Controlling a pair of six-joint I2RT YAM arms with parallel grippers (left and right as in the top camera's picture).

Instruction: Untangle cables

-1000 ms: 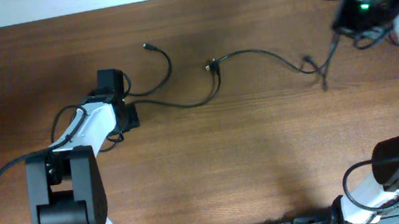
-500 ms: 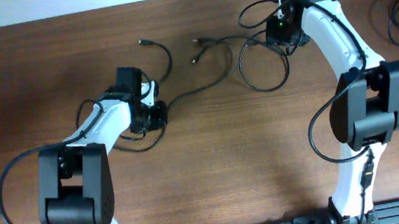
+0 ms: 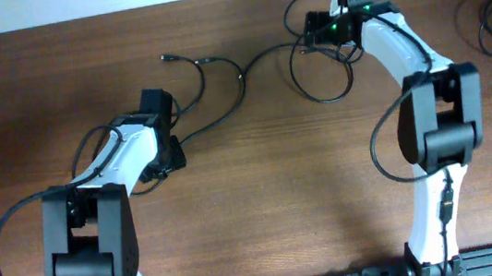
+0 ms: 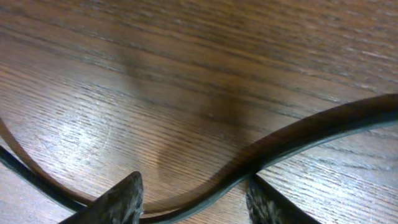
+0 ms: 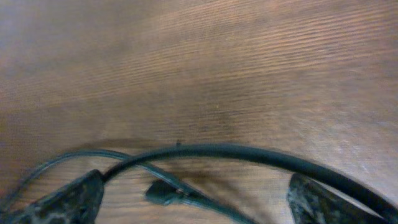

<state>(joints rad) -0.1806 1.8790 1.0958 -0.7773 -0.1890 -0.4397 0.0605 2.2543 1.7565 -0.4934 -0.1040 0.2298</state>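
Note:
Thin black cables lie loosely across the far middle of the wooden table. One strand [image 3: 229, 110] curves from a small plug [image 3: 164, 58] down to my left gripper [image 3: 175, 152]. A loop [image 3: 325, 99] lies under my right gripper [image 3: 308, 32]. In the left wrist view my left gripper [image 4: 193, 208] is open and low over the wood, and a cable [image 4: 298, 134] crosses between its fingers. In the right wrist view my right gripper [image 5: 196, 202] is wide open, with a cable [image 5: 217, 151] arching between the fingers and a small plug [image 5: 165, 193] lying there.
Another black cable [image 3: 489, 3] lies in loose loops at the far right corner, apart from both arms. The table's far edge [image 3: 120, 11] runs along the top. The arm bases stand at the near edge.
My right arm swung from the far right corner in to the middle, bringing cable with it. Both grippers, shut before, have opened. The stretched strand has gone slack into curves and a loop.

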